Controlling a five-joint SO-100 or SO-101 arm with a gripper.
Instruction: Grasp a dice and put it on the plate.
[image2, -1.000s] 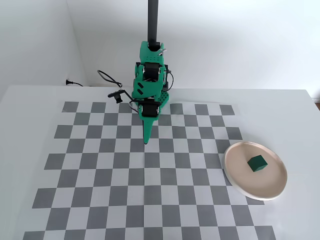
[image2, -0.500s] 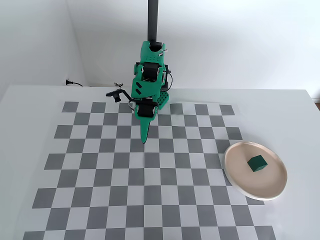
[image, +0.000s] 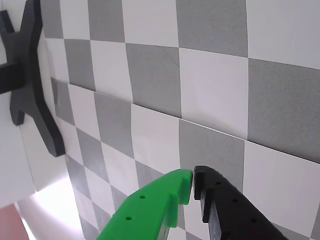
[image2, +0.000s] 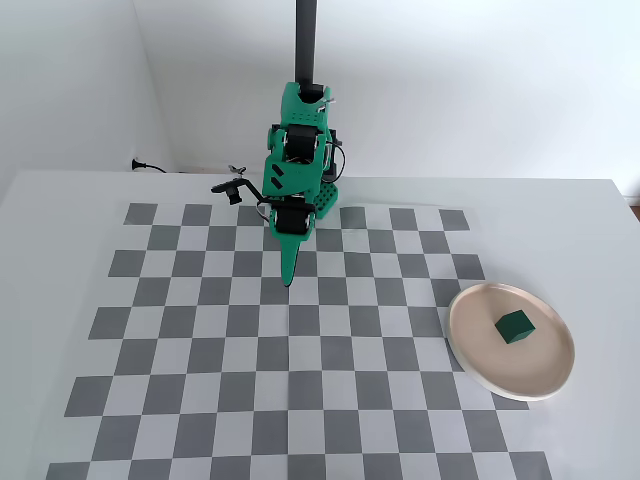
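Green and black claw (image: 193, 184) nearest the wrist view, tips closed together on nothing above the checkerboard bench (image2: 200, 330), dark green dice (image2: 515, 326) resting on the pale plate (image2: 470, 350) at fixed view's right, well apart from the claw

In the wrist view the gripper (image: 193, 186) shows only its two fingertips, the green and black finger bodies running off the bottom edge, and a dark cross-shaped stand (image: 30, 75) left of it is cut by the left edge. In the fixed view the checkerboard mat (image2: 200, 400) (its nearest row) is clipped by the bottom edge, and the dark pole (image2: 305, 40) behind the arm leaves the top edge.
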